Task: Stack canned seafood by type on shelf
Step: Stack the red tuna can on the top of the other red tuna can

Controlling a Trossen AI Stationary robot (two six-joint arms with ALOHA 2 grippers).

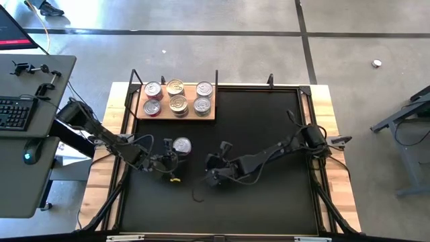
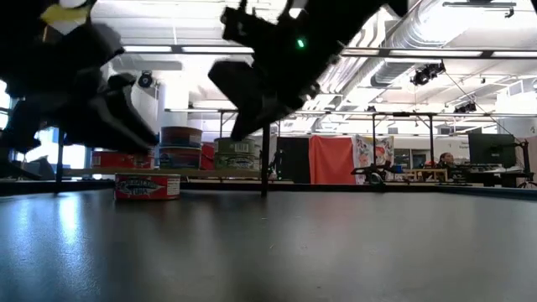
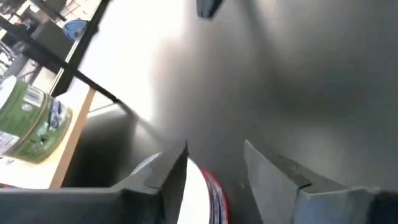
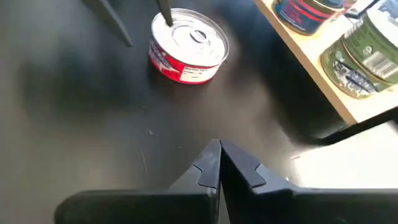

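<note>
A black mat point(image 1: 262, 141) covers most of the table point(image 1: 332, 121), whose pale wood shows along the sides, and the table stands on a grey floor point(image 1: 269, 40) crossed by dark lines. The shelf point(image 1: 176, 115), a light wooden board, lies on the mat's far left corner and carries six tins point(image 1: 177, 98) in two rows of three; in the low view they show as stacks with red, blue and green sides. One red-sided tin point(image 1: 181, 145) stands alone on the mat, just in front of the shelf. The left gripper point(image 1: 172, 161) is right beside that tin, on the side away from the shelf; in the left wrist view its fingers point(image 3: 169, 180) are parted, with one over the tin's lid and the red rim lying between them, but whether they touch the tin cannot be told. The right gripper point(image 4: 219, 163) hangs over bare mat, to the right of the lone tin and farther from the shelf, its fingers pressed together on nothing. A desk with a keyboard point(image 1: 15, 113) stands left of the table. Beyond the shelf, the low view shows a wide hall with ceiling lights, ducts and a red panel point(image 2: 332, 159).
</note>
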